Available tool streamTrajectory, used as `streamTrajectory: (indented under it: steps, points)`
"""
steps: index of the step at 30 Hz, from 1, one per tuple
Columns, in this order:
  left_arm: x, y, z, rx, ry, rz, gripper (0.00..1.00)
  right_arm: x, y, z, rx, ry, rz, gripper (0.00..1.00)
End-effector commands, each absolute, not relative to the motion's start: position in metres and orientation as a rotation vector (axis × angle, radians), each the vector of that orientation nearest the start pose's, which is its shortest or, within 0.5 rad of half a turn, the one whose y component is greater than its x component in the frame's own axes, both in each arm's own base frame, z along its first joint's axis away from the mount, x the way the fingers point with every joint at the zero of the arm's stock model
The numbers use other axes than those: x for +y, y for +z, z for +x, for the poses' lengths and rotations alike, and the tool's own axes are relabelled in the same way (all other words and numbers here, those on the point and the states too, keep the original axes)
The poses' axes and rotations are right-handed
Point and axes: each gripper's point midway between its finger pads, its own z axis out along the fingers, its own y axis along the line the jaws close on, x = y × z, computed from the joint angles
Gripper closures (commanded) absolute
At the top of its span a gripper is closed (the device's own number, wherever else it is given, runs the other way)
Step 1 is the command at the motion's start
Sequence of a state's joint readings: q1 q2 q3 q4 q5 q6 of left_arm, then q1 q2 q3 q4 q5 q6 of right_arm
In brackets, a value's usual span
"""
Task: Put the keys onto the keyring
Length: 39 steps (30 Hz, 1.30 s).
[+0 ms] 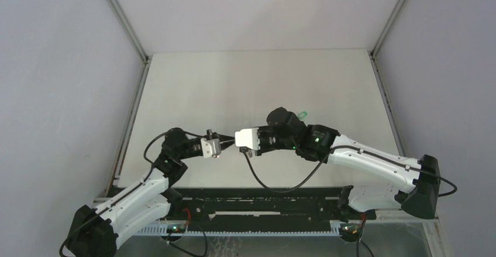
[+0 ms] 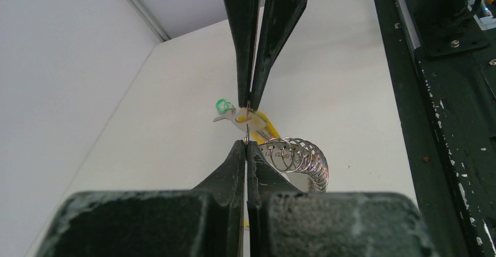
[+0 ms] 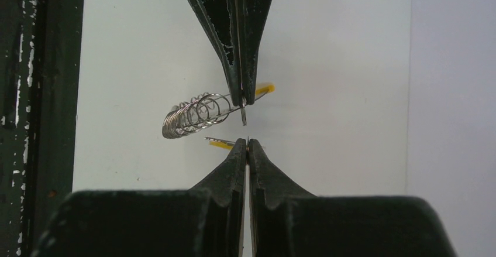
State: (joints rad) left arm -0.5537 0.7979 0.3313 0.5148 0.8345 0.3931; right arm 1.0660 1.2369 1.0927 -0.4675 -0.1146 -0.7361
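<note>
My left gripper [image 1: 224, 143] [image 2: 247, 144] and right gripper [image 1: 235, 144] [image 3: 247, 142] meet tip to tip above the table, both shut. Between them runs a thin grey wire seen edge-on, the keyring [image 2: 247, 133] [image 3: 244, 116]. It comes out of the left tips, and a thin sliver also shows in the right tips. The green-headed key [image 1: 302, 115] [image 2: 221, 105] lies on the table beyond the right arm. A small toothed key with a yellow-orange head [image 3: 221, 144] shows just beside my right fingertips. I cannot tell whether it is held.
A coil of small metal rings [image 2: 298, 157] [image 3: 187, 116] sits below the grippers, joined to a yellow-tipped strip [image 2: 264, 126] [image 3: 264, 88]. The black base rail [image 1: 257, 204] [image 2: 444, 122] [image 3: 35, 93] runs along the near edge. Grey walls stand close on both sides.
</note>
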Motion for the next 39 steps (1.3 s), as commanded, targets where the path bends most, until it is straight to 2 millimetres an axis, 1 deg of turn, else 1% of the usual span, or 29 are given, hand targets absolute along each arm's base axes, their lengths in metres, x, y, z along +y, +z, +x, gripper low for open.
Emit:
streamTrajectory:
  steps: [1,2,4,8,10,16,21,29,34,39]
  points:
    - [-0.255,0.242,0.180,0.894,-0.746,1.239,1.00,0.325,0.253,0.177,1.206,0.391,-1.683,1.00]
    - [-0.255,0.242,0.180,0.894,-0.747,1.239,1.00,0.324,0.257,0.175,1.192,0.404,-1.673,1.00]
    - [-0.255,0.241,0.180,0.896,-0.751,1.240,1.00,0.323,0.258,0.172,1.174,0.431,-1.664,1.00]
    - [-0.255,0.243,0.178,0.876,-0.760,1.224,1.00,0.324,0.253,0.169,1.167,0.481,-1.668,1.00]
    - [-0.255,0.245,0.176,0.860,-0.765,1.219,1.00,0.324,0.250,0.169,1.169,0.500,-1.670,1.00]
    - [-0.255,0.248,0.172,0.836,-0.769,1.219,1.00,0.326,0.250,0.172,1.160,0.510,-1.643,1.00]
    - [-0.255,0.249,0.169,0.822,-0.775,1.227,1.00,0.322,0.256,0.175,1.140,0.499,-1.598,1.00]
    - [-0.255,0.254,0.161,0.786,-0.794,1.237,1.00,0.318,0.267,0.173,1.104,0.524,-1.562,1.00]
    - [-0.255,0.257,0.158,0.769,-0.804,1.241,1.00,0.317,0.276,0.168,1.066,0.552,-1.538,1.00]
    - [-0.255,0.260,0.157,0.763,-0.809,1.236,1.00,0.319,0.277,0.165,1.049,0.572,-1.547,1.00]
